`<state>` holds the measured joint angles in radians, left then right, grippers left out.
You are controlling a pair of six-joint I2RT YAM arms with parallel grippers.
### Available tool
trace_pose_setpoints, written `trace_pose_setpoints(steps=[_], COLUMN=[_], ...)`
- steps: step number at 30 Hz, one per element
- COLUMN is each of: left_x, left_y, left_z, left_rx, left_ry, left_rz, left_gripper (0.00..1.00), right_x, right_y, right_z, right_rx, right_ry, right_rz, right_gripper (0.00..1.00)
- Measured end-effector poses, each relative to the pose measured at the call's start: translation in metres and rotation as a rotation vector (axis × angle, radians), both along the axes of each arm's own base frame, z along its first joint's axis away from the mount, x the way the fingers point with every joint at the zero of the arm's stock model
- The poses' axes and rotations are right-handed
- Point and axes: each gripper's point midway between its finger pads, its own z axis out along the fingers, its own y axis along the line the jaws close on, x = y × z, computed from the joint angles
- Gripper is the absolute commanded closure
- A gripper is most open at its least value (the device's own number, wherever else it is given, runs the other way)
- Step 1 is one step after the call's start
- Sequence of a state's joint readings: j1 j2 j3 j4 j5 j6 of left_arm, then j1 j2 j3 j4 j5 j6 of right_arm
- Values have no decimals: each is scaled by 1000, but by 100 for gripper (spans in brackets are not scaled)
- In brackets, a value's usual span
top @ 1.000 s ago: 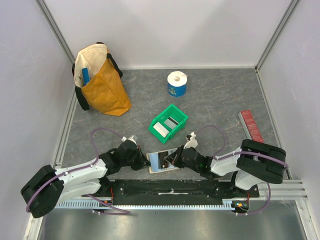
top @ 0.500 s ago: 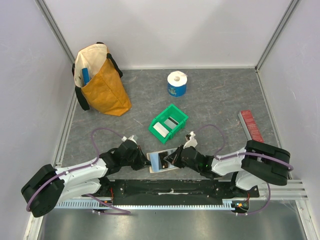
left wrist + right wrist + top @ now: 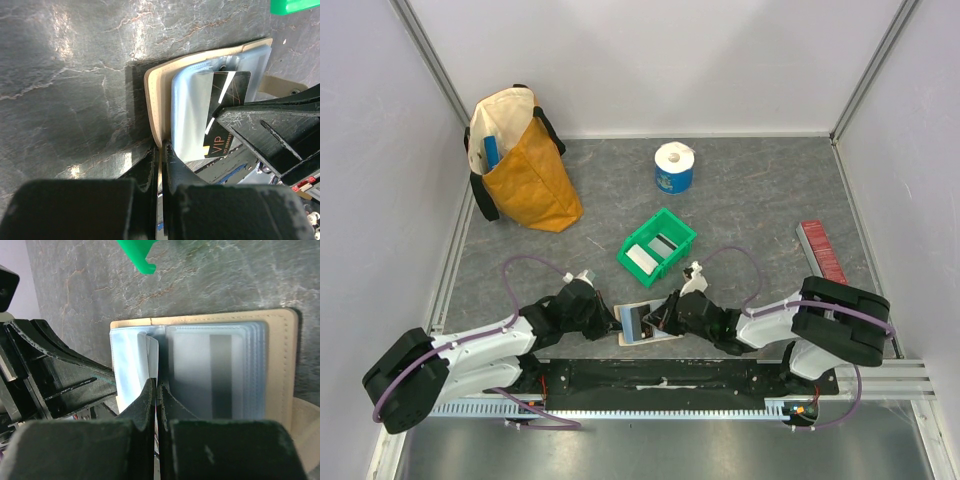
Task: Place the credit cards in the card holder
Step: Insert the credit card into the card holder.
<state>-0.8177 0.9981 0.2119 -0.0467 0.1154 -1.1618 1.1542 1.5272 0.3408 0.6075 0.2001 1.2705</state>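
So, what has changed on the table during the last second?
The right gripper, shut on the dark card, moved slightly left, further over the open card holder. The left gripper still clamps the holder's left edge. The green bin, bag, paper roll and red strip stayed in place.

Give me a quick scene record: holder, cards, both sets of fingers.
card holder: open, lying between the two arms
left fingers: shut, pinching the holder's tan edge
right fingers: shut on dark card, at the clear pockets
striped card: under a clear pocket
green bin: spare cards inside, beyond the holder
other: yellow bag, paper roll, red strip
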Motion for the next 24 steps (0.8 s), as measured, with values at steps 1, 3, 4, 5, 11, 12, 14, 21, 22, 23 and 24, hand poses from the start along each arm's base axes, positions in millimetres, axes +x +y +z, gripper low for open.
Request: trace_pose_setpoints(steps=[1, 3, 4, 5, 11, 12, 14, 21, 22, 23, 24], left_x=[0, 0, 0, 0, 1, 1, 1, 2, 2, 2, 2], left_y=[0, 0, 0, 0, 0, 0, 0, 1, 1, 2, 2], left_z=[0, 0, 0, 0, 1, 2, 2, 3, 3, 3, 3], left_rx=[0, 1, 1, 0, -3, -4, -4, -4, -2, -2, -1], left_ry=[0, 0, 0, 0, -4, -5, -5, -14, -15, -15, -15], left_rz=[0, 0, 0, 0, 1, 1, 1, 7, 8, 8, 8], left_gripper=[98, 98, 98, 98, 98, 98, 98, 98, 98, 98, 98], right_x=[0, 0, 0, 0, 0, 1, 1, -2, -1, -1, 0], right_y=[2, 4, 4, 4, 8, 9, 8, -8, -9, -11, -11], right_z=[0, 1, 1, 1, -5, -5, -1, 10, 11, 11, 11], right_rx=[1, 3, 4, 5, 9, 12, 19, -50, -59, -68, -73], right_ry=[-3, -6, -7, -7, 1, 1, -6, -45, -52, -56, -58], right_rz=[7, 17, 20, 22, 48, 48, 46, 49, 48, 44, 43], right_gripper=[100, 100, 100, 100, 90, 86, 76, 56, 56, 56, 56])
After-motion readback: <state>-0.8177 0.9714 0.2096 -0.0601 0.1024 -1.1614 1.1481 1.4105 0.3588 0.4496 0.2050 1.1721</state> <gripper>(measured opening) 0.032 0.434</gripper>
